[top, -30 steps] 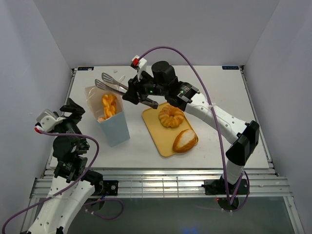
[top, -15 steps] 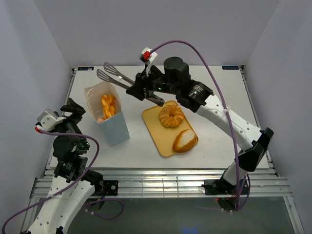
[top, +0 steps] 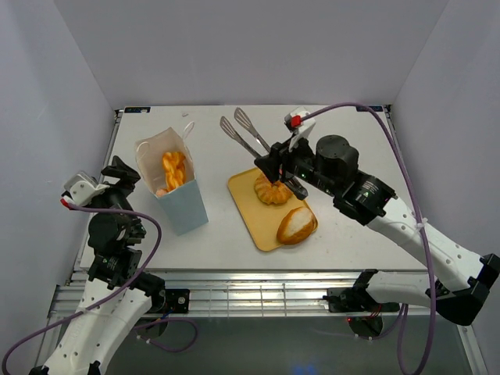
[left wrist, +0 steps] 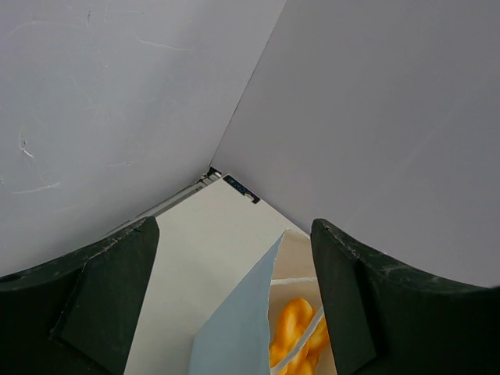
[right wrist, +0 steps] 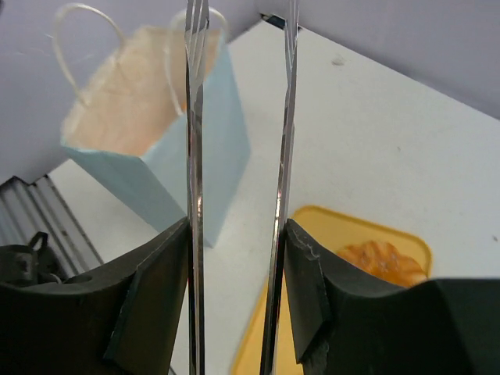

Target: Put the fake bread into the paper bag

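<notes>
Grips a pair of tongs [top: 245, 133] in the right end effector [top: 276, 166], jaws partway closed on the two handles. Keeps the metal blades spread, with nothing between them; seen from the wrist as two thin bars [right wrist: 194, 156] running up past the black fingers [right wrist: 152, 301]. Holds the left end effector [top: 122, 173] wide open and empty near the left edge of the worktop [top: 351, 141], just beside the paper bag [top: 183, 205].

Has swung the tongs away since a second ago: then poised at the mouth of the bag, now aimed at the far edge, above the far end of the yellow tray [top: 255, 223]. Has drawn the right arm back toward the right edge too. No change at the left end effector, nor in how the bread lies.

Braided twist [top: 174, 169] upright inside the bag, well to the left of the right end effector and close to the left one. Ring doughnut [top: 273, 188] on the tray, right under the right end effector. Oval roll [top: 296, 224] also on the tray, toward the near edge, apart from both end effectors
</notes>
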`<move>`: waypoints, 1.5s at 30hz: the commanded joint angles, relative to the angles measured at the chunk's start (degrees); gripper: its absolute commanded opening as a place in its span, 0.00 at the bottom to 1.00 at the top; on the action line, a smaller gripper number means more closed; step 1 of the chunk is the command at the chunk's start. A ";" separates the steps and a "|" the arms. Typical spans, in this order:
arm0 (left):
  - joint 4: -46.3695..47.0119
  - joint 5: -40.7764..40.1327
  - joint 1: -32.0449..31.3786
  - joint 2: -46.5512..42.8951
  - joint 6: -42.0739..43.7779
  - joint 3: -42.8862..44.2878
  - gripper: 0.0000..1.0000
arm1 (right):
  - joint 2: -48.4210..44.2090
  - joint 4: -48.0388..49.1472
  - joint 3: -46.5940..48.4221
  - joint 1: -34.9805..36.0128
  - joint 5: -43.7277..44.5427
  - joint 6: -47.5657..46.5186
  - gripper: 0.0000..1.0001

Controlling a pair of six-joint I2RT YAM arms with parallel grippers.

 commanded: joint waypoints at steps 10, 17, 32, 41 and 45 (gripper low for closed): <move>-2.38 2.97 -1.15 1.16 -0.40 2.43 0.89 | -20.30 0.80 -31.00 -14.37 15.04 6.70 0.56; -3.52 3.76 -1.60 1.86 -0.93 2.95 0.89 | -21.10 3.17 -41.73 -26.51 7.74 9.17 0.57; -4.31 4.99 -2.65 1.34 -1.46 3.39 0.89 | -7.31 15.13 -48.95 -39.09 -2.55 9.62 0.58; -4.23 5.26 -2.82 0.20 -1.37 3.39 0.89 | 0.52 19.44 -49.74 -40.85 -0.35 8.65 0.60; -4.14 5.43 -2.83 0.02 -1.46 3.31 0.89 | 2.98 20.84 -49.74 -41.20 -0.35 8.65 0.61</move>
